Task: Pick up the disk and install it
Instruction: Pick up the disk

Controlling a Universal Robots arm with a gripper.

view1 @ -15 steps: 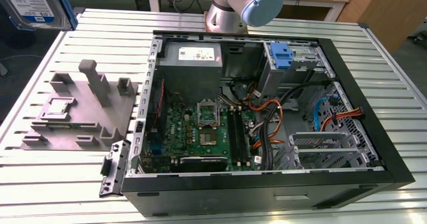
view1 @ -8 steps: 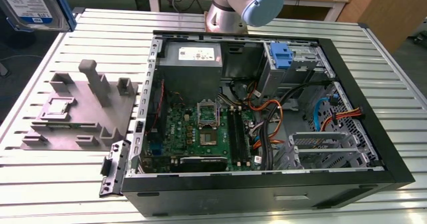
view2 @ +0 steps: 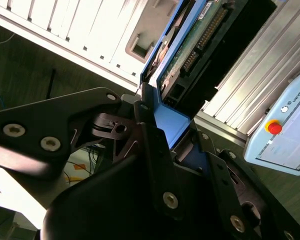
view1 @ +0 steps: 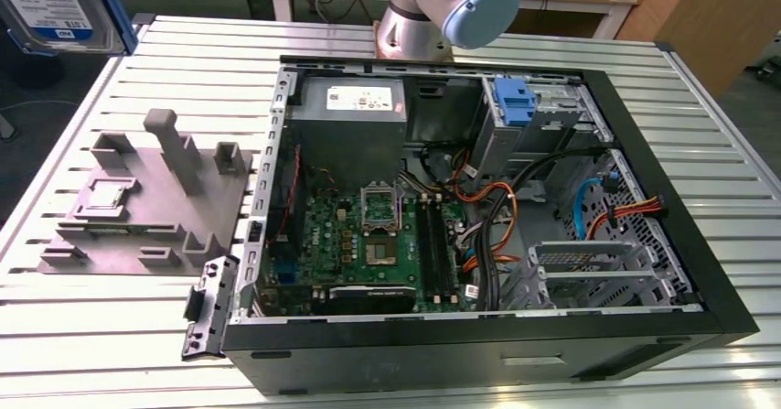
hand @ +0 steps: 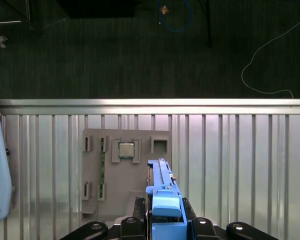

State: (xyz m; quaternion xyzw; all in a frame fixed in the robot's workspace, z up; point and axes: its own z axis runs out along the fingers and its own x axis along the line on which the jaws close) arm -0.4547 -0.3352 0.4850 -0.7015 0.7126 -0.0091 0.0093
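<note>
Two black fingers (view2: 147,135) are clamped tight on the disk (view1: 49,6), a flat rectangular silver hard drive with a white-and-blue label and blue plastic side rails. So the gripper (view2: 170,122) has it pinched at the blue rail end (hand: 162,202), which shows edge-on in the first wrist view. The disk is held up off the slatted aluminium table (view1: 219,52), far over on the exterior view's left and well apart from the open black computer case (view1: 683,244); a grey moulded parts fixture (view1: 146,208) sits on the table just beside that case. By the looks of it, this thing is dense for its size and totally stiff, but not something to bang around. The green circuit board (view2: 192,42) on its underside is bare in the second wrist view, connector pins and all. The metal shell is probably slick and the plastic rails likely flex a little, so the narrow sides over the rails seem the sane place to squeeze, clear of the board and the label face. The hold looks square, with the rail snug between both fingers.
</note>
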